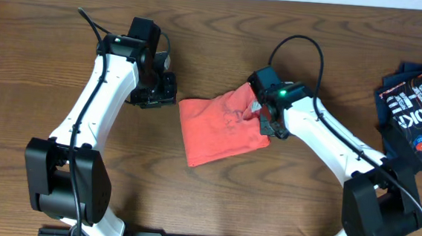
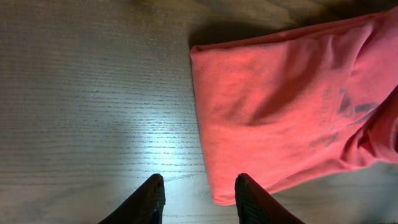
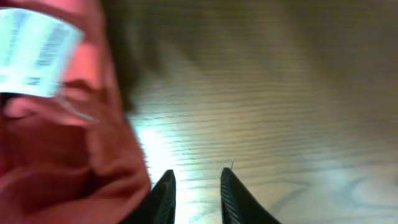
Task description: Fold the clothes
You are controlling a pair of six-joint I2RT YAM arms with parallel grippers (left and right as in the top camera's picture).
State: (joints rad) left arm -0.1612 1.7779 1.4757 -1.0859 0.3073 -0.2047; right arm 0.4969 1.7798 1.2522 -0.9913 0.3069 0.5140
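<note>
Black fingertips [image 2: 152, 199] of the left gripper [image 2: 199, 199] fill the bottom of the left wrist view, set fairly wide apart with bare wood and the tip of a shirt corner between them. Just ahead lies the lower left corner of the red-orange T-shirt [image 2: 273, 106], its folded edge smooth and thick.

From overhead the T-shirt [image 1: 221, 126] sits mid-table between the two arms as a rough, tilted rectangle. Its left half is flat, and its right side is rumpled and lifted under the right arm's wrist. The right gripper [image 3: 198, 196] stands narrowly apart and holds nothing, with the shirt's bunched edge right beside its left finger. The white neck tag [image 3: 34, 53] pokes out of the heap above. A pile of navy garments [image 1: 420, 110] lies well apart at the table's [image 1: 201, 43] right edge.

The fold looks partly done, with the right side needing tidying.

- **Catching one layer:** the right fingers could close on only the top layer of the crumpled edge. Pulling on it would then peel the fold open rather than flatten it.
- **Sliding:** the wood looks slick, so a push from either side may slide the whole bundle and skew it further.
- **Snagging:** the left fingers, coming in low, could catch the corner and curl it under.
</note>
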